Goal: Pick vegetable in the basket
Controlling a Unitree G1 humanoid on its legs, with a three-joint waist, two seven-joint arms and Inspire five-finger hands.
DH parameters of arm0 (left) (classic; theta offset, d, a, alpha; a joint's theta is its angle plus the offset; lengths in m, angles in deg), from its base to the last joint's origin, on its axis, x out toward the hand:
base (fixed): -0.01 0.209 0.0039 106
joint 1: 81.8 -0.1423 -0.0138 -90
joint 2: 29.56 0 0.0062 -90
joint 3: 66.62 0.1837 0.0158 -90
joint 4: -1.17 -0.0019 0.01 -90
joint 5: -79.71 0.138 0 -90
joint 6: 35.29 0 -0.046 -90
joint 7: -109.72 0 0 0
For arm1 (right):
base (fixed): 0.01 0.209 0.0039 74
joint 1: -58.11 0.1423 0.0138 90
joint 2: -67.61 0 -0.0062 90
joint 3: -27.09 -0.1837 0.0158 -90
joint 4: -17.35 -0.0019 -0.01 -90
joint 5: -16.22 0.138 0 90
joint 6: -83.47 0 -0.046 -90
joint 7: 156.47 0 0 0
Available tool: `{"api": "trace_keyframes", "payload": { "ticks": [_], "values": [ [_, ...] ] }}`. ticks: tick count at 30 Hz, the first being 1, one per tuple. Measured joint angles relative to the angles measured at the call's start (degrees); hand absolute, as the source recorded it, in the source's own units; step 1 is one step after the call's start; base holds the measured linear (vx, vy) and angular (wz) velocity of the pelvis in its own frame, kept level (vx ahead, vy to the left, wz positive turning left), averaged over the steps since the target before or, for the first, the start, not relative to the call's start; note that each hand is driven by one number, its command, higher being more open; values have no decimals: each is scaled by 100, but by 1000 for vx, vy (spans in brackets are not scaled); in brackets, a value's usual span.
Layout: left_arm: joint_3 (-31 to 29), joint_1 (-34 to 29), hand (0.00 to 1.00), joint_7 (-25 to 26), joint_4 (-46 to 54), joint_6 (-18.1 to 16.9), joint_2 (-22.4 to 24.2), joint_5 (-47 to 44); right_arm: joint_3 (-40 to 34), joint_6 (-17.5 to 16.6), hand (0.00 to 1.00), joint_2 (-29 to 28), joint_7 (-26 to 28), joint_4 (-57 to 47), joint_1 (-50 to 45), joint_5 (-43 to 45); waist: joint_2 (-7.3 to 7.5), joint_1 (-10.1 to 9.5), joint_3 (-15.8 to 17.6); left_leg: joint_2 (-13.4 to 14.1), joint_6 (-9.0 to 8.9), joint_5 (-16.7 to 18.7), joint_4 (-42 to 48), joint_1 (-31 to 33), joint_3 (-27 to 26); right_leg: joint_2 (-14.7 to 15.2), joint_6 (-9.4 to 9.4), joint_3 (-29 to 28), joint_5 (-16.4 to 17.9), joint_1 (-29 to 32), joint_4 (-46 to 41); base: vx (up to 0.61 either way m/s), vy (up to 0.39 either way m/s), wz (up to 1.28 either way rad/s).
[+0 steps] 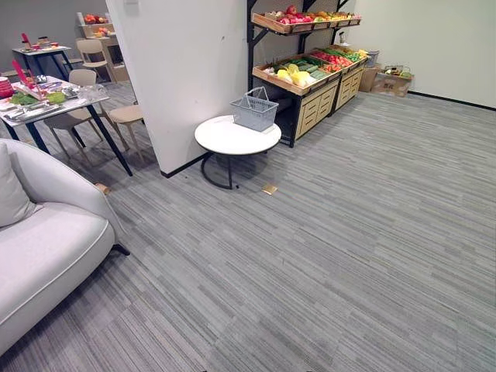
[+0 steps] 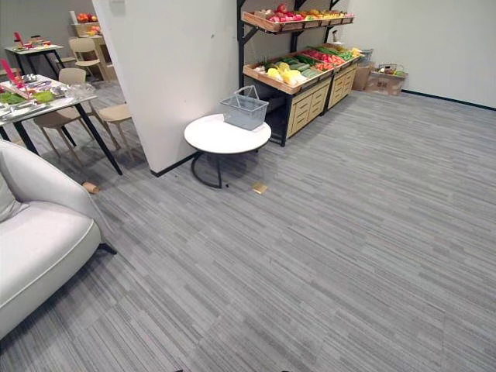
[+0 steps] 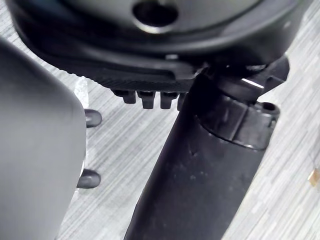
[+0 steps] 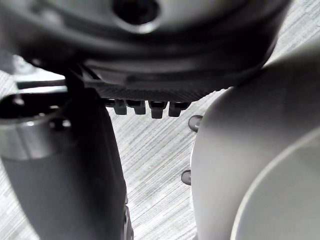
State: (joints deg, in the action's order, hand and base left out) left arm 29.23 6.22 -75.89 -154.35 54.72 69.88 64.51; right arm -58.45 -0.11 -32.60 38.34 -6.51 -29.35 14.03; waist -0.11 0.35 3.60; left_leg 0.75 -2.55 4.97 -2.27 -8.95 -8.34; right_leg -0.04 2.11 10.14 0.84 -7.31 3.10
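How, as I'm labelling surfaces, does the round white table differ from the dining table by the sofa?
The round white table has a circular top; the dining table has a rectangular one. The round white table carries only a grey basket; the dining table is crowded, with greens among its load. The round white table looks lower than the dining table. Both have dark legs.

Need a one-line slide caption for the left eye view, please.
Grey basket sits on round white table beside the vegetable shelves, pale sofa at left.
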Motion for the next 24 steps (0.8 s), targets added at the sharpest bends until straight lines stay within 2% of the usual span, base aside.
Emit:
{"api": "trace_keyframes", "payload": {
  "ticks": [8,24],
  "values": [
    [60,7,100,-115,-4,5,-40,-1,3,24,100,-27,12,7,-1,-3,42,-5,-1,-3,-77,53,76,-86,-63,17,11,45,7,-107,-18,-5,-2,-2],
    [201,50,100,-122,-107,-4,-52,-56,9,-30,100,-6,32,1,-50,-5,15,-5,3,-4,33,190,275,-145,-64,50,23,62,88,-166,-205,-44,-8,0]
  ]
}}
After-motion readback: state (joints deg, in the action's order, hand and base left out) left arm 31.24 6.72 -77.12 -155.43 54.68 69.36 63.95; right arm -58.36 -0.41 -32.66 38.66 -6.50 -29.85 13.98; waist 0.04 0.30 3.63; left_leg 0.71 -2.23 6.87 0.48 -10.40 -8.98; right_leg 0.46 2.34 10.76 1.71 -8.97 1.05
